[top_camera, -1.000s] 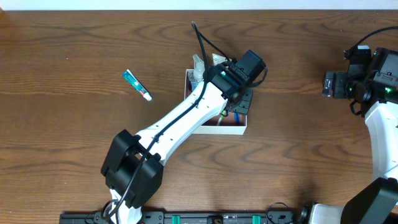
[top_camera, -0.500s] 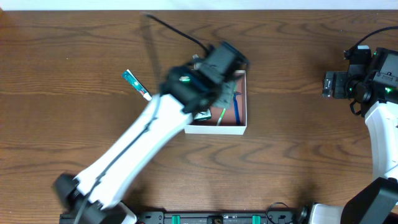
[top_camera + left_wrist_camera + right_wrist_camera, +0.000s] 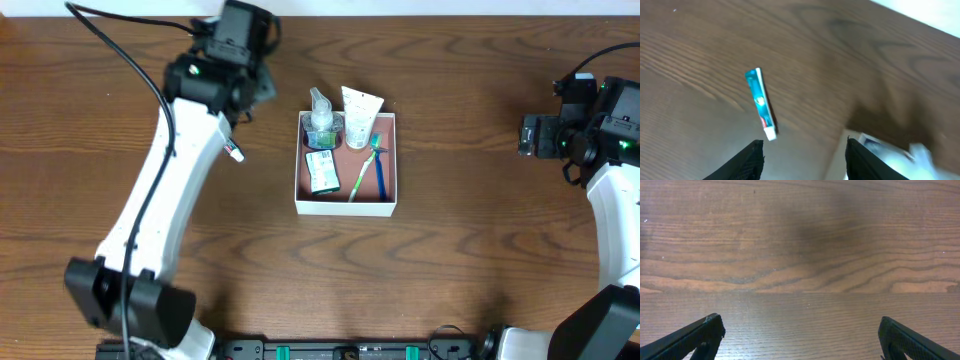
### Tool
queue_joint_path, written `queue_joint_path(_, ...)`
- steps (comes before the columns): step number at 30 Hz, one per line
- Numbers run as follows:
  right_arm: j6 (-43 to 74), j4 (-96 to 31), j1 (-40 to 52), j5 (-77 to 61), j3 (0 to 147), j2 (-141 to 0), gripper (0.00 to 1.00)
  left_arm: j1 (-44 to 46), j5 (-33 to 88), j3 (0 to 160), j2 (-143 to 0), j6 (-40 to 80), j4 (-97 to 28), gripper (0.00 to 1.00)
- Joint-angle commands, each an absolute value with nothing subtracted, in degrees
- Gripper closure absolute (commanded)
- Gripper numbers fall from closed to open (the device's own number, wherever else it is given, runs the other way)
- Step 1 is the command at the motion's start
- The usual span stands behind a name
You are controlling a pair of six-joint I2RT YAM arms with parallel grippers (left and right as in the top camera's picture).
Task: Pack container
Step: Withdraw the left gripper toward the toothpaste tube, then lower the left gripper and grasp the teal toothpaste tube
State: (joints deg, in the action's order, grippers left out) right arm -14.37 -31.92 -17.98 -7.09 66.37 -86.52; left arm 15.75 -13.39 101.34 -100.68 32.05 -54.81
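The container (image 3: 345, 208), a square white-walled box with a pink-brown inside, sits mid-table. It holds a clear bottle (image 3: 320, 115), a white tube (image 3: 361, 115), a green packet (image 3: 321, 172) and a green toothbrush and a blue razor (image 3: 379, 170). A teal toothpaste tube (image 3: 760, 104) lies on the table left of it. In the overhead view only its white cap end (image 3: 236, 154) shows under my left arm. My left gripper (image 3: 805, 150) is open and empty above the tube, with the container's corner (image 3: 842, 152) at its right finger. My right gripper (image 3: 800, 330) is open and empty over bare wood at the far right.
The left arm (image 3: 160, 200) stretches from the front left base up to the back left of the table. The right arm (image 3: 610, 200) stands along the right edge. The table's back edge runs just behind the left wrist (image 3: 240, 30).
My left arm has swung from above the container to the back left, over the toothpaste tube. The container's contents are uncovered. The right arm has not moved.
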Motion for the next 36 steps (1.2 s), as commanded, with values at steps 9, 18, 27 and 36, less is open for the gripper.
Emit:
queue_joint_path(9,-15.07,-31.97,-17.56,-7.55,66.7,-86.65,0.01,10.09,-8.69,101.34,-113.89,37.89,-54.96,0.47)
queue_joint_path(18,-15.07,-31.97,-17.56,-7.55,66.7,-86.65,0.01,4.58,-2.24,101.32,-119.37,40.56,-57.8,0.47)
queue_joint_path(27,-15.07,-31.97,-17.56,-7.53,66.7,-86.65,0.01,3.44,0.01,101.12,-123.04,39.75,-57.69,0.47)
queue_joint_path(36,-15.07,-31.97,-17.56,-7.53,66.7,-86.65,0.01,3.03,1.08,100.95,-127.48,39.99,-58.65,0.47)
